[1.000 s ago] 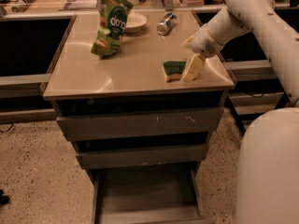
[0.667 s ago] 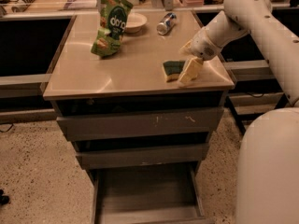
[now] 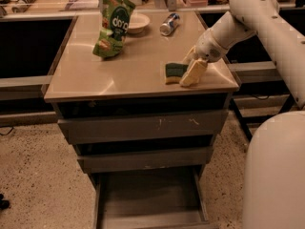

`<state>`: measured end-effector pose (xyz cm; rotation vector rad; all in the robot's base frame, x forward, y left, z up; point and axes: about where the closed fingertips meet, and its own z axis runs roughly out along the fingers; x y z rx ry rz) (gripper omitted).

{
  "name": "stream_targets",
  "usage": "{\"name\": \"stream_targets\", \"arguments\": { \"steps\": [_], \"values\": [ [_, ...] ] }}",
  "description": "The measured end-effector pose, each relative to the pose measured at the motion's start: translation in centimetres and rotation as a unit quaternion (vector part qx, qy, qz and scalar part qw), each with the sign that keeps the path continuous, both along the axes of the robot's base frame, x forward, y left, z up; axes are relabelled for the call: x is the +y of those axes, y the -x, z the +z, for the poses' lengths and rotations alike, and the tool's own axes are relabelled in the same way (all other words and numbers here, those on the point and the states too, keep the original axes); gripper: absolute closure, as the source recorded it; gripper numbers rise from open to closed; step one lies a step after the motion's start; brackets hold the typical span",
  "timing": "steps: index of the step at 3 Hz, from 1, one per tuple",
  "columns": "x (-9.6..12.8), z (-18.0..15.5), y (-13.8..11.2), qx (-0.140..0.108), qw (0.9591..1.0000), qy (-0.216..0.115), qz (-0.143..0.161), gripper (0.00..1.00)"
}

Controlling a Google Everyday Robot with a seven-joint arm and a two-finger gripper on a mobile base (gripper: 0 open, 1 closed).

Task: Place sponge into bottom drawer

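Observation:
The sponge (image 3: 174, 72), dark green on top with a yellow base, lies flat near the right front corner of the cabinet's tan top. My gripper (image 3: 187, 71) reaches in from the right and is down at the sponge's right end. It is open, with one cream finger (image 3: 194, 73) in front of the sponge and the other behind it. The bottom drawer (image 3: 147, 197) is pulled out below, showing a bare grey floor.
A green snack bag (image 3: 113, 26), a white bowl (image 3: 136, 22) and a lying can (image 3: 169, 24) are at the back of the top. Two shut grey drawers (image 3: 143, 127) sit above the open one. My white body (image 3: 276, 175) fills the lower right.
My gripper has shifted very slightly at the sponge's right end. The sponge has stayed on the cabinet top.

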<state>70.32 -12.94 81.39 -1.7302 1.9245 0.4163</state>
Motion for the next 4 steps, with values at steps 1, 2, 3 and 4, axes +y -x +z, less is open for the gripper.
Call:
{"name": "stream_targets", "arguments": {
  "steps": [1,2,3,4],
  "values": [
    [0.0,0.1,0.1,0.000,1.0000,0.000,0.000,0.90],
    [0.0,0.1,0.1,0.000,1.0000,0.000,0.000,1.00],
    [0.0,0.1,0.1,0.000,1.0000,0.000,0.000,1.00],
    [0.4,0.5,1.7,-0.009,0.9995,0.015,0.027,1.00]
  ]
}}
